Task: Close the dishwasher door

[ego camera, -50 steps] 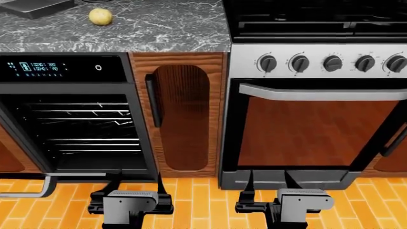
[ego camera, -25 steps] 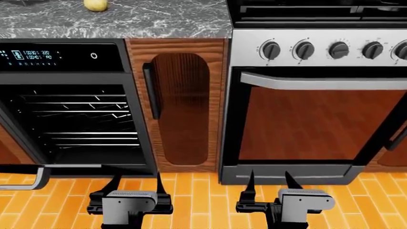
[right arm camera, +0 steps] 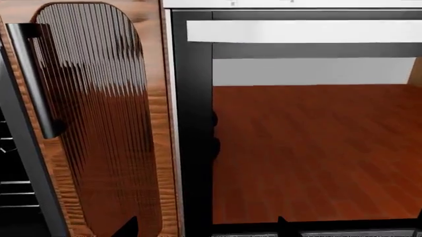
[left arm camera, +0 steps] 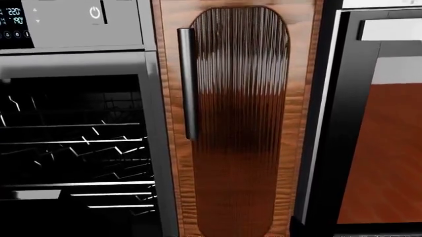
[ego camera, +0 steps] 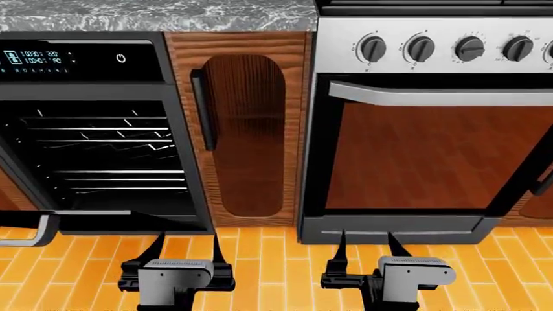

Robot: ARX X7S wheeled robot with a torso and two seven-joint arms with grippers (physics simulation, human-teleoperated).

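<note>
Both arms are hovering low over the floor, left gripper [ego camera: 185,246] and right gripper [ego camera: 364,245] fingers spread apart, facing the cabinet door and oven beside the open dishwasher [ego camera: 95,129]

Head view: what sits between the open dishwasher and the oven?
A narrow wooden cabinet door with a black vertical handle, between dishwasher and oven; left wrist view shows it too.

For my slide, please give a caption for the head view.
Both grippers, left and right, hover open before the open dishwasher and the oven; the dishwasher's door handle shows at lower left.
</note>
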